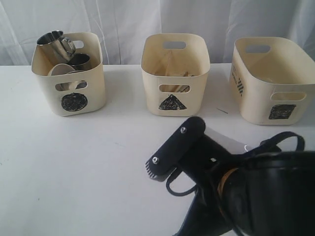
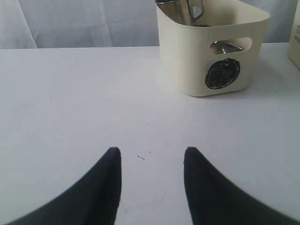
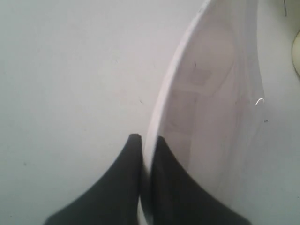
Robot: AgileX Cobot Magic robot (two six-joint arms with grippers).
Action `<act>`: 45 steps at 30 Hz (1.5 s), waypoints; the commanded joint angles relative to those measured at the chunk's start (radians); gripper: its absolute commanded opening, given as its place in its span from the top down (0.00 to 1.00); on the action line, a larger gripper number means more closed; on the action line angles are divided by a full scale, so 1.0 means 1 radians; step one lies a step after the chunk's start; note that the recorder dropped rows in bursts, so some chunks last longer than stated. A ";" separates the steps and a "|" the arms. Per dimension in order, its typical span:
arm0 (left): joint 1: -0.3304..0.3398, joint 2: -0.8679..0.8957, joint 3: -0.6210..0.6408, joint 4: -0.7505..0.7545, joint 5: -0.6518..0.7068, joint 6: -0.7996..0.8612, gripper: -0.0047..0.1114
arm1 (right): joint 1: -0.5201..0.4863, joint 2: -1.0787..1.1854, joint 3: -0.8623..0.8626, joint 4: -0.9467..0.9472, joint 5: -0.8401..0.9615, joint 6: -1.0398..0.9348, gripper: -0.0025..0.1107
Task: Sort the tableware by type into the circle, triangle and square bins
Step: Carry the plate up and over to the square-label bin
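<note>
Shiny steel mug (image 1: 55,43), matt cream plastic circle bin (image 1: 96,81), glossy smooth white plate (image 3: 211,103), matt white table (image 1: 74,172)

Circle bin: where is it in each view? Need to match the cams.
Exterior: circle bin is leftmost of the row.
Left wrist: circle bin sits upper right in the picture, scribbled circle facing the camera.
Right wrist: not identifiable; a cream sliver at the frame edge shows no mark.
Shared landmark: steel mug sticking out of its top, also in left wrist.
</note>
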 commanded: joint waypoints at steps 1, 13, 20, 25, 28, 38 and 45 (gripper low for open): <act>0.002 -0.005 0.003 -0.008 -0.003 -0.005 0.55 | -0.002 -0.088 -0.031 0.013 0.038 -0.006 0.98; 0.002 -0.005 0.003 -0.008 -0.003 -0.005 0.55 | -0.002 -0.302 -0.105 -0.082 0.004 -0.022 0.98; 0.002 -0.005 0.003 -0.008 -0.003 -0.005 0.55 | -0.002 -0.385 -0.135 -0.200 0.014 -0.056 0.98; 0.002 -0.005 0.003 -0.008 -0.003 -0.005 0.55 | -0.002 -0.413 -0.164 -0.272 0.014 -0.100 0.98; 0.002 -0.005 0.003 -0.008 -0.003 -0.005 0.55 | -0.002 -0.413 -0.181 -0.312 0.019 -0.112 0.98; 0.002 -0.005 0.003 -0.008 -0.003 -0.005 0.55 | -0.053 -0.413 -0.212 -0.418 0.039 -0.136 0.98; 0.002 -0.005 0.003 -0.008 -0.003 -0.005 0.55 | -0.166 -0.410 -0.232 -0.406 -0.080 -0.215 0.98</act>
